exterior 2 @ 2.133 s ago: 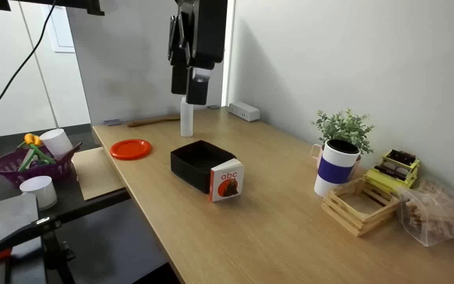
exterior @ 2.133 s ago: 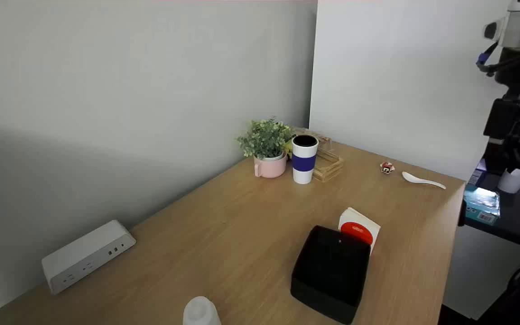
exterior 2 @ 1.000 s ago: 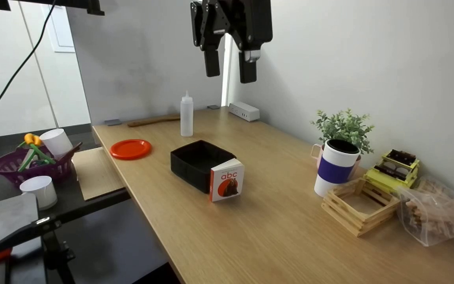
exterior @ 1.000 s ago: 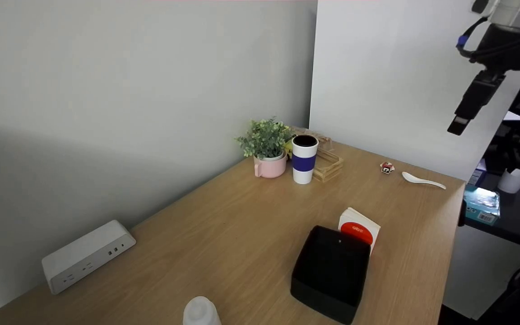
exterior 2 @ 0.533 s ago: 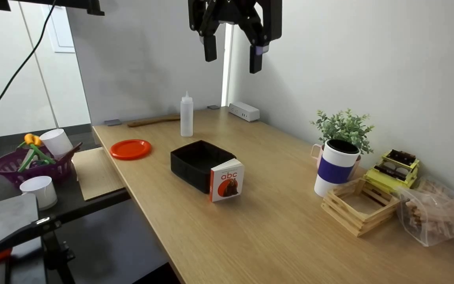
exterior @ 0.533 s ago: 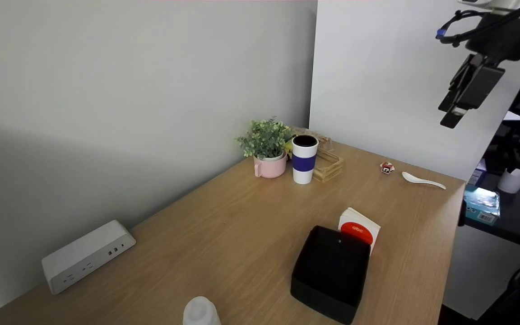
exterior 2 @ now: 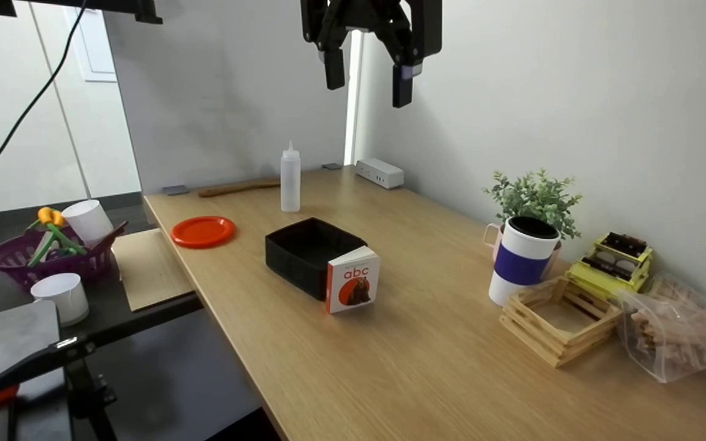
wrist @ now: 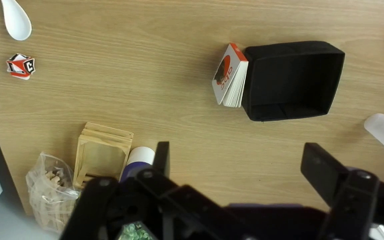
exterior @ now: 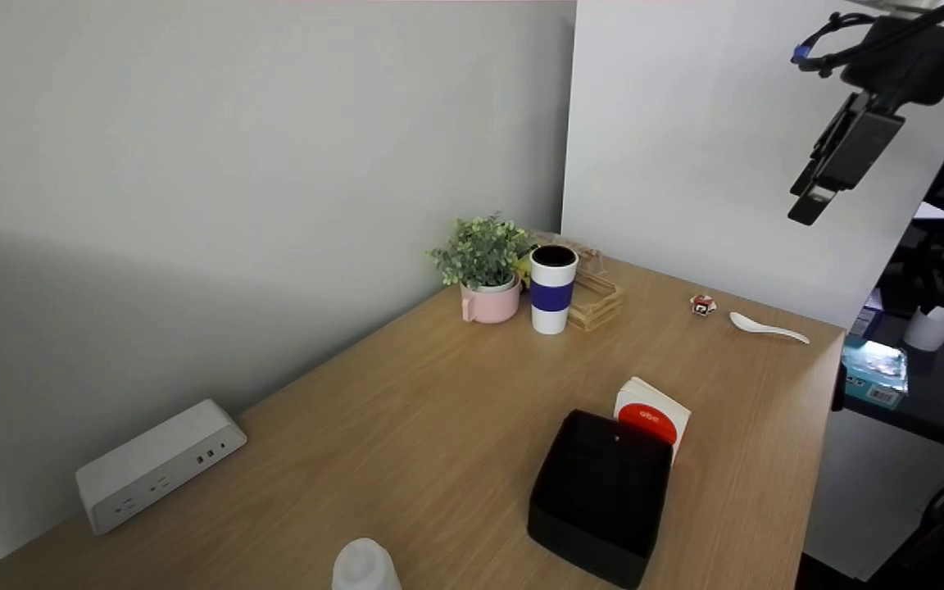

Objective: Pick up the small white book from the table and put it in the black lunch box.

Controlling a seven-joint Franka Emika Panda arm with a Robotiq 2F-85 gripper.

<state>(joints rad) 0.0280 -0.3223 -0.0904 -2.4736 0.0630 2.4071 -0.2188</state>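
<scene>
The small white book stands upright on its edge on the table. Its red-orange mark and "abc" face away from the black lunch box. The book is right against or very close to the box's end in both exterior views. In the wrist view the book is just left of the box, which is open-topped with nothing visible inside. My gripper is open and empty, high above the table; it also shows at the upper right in an exterior view. In the wrist view its fingers are wide apart, with bare table between them.
A white and purple cup, a potted plant, a wooden crate and a plastic bag stand along the wall. A squeeze bottle and red plate lie beyond the box. A white spoon is near the table edge.
In the exterior views my gripper has moved up, turned, and shifted across; its fingers are still as wide apart as before. The book and the box have not moved.
</scene>
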